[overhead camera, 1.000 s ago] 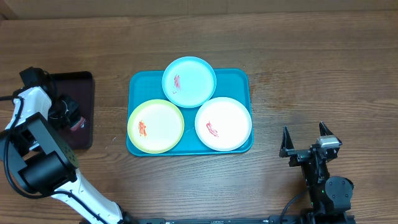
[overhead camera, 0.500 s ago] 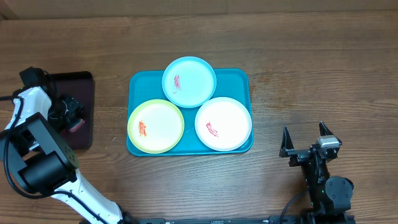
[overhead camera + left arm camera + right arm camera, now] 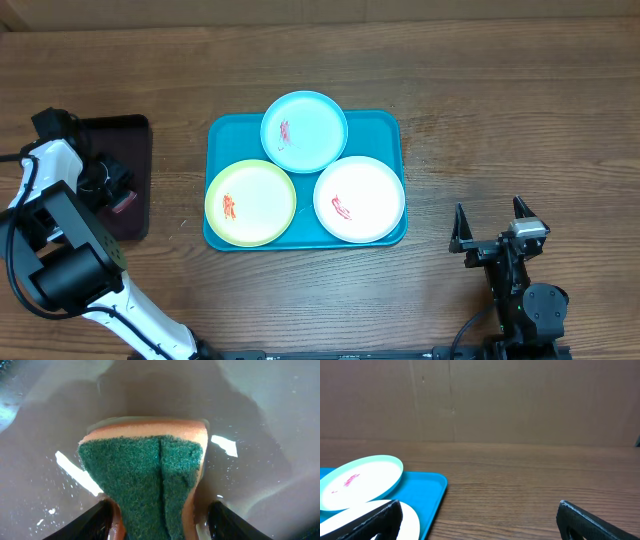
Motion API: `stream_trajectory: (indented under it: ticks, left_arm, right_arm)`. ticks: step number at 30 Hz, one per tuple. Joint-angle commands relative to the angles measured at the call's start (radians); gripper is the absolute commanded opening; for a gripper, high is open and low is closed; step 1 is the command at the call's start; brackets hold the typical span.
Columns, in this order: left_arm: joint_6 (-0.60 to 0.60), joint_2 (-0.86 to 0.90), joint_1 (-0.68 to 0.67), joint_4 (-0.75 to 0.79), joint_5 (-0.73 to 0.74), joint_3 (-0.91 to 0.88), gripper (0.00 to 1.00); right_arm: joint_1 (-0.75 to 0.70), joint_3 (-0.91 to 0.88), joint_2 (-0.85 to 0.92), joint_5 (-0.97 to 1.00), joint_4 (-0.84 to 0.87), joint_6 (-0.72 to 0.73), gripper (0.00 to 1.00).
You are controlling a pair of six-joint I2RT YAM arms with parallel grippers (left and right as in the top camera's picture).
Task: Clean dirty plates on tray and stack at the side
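The teal tray [image 3: 385, 125] holds three plates, each with a red smear: light blue [image 3: 304, 131] at the back, yellow-green [image 3: 250, 203] front left, white [image 3: 359, 199] front right. My left gripper [image 3: 112, 190] is down over the dark maroon tray [image 3: 135, 135]. In the left wrist view its jaws [image 3: 157, 525] straddle an orange sponge with a green scouring face [image 3: 142, 475]. The left finger touches the sponge, and a thin gap shows at the right finger. My right gripper [image 3: 493, 222] rests open and empty, right of the tray.
In the right wrist view the teal tray's corner [image 3: 427, 492], the light blue plate [image 3: 362, 480] and the white plate's edge [image 3: 410, 522] lie to the left. Bare wood table [image 3: 520, 480] runs ahead to a brown cardboard wall. The maroon tray's floor looks wet.
The left gripper's jaws opened wider over the maroon tray, and its head stayed in place. The plates and the right arm have not moved.
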Motion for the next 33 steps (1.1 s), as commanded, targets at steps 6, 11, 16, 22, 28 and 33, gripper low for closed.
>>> stream_trajectory:
  ticks: [6,11,16,22,28,33]
  left_arm:
    - [0.002,0.008,0.004,-0.007,-0.010,0.019,0.43]
    - [0.002,0.008,0.004,-0.004,-0.009,0.019,0.19]
    - [0.006,0.008,0.003,0.009,-0.009,0.020,0.04]
    - [0.039,0.008,0.003,0.005,-0.009,0.063,0.05]
    - [0.039,0.006,0.003,-0.019,-0.010,0.110,0.04]
    - [0.039,-0.007,0.003,-0.145,-0.008,0.216,0.04]
  right_arm:
    - [0.005,-0.010,-0.010,0.010,0.006,-0.001,1.00]
    - [0.005,-0.010,-0.010,0.010,0.006,-0.001,1.00]
    - [0.005,-0.010,-0.010,0.010,0.006,-0.001,1.00]
    - [0.005,-0.010,-0.010,0.010,0.006,-0.001,1.00]
    - [0.005,-0.010,-0.010,0.010,0.006,-0.001,1.00]
    - [0.005,-0.010,-0.010,0.010,0.006,-0.001,1.00]
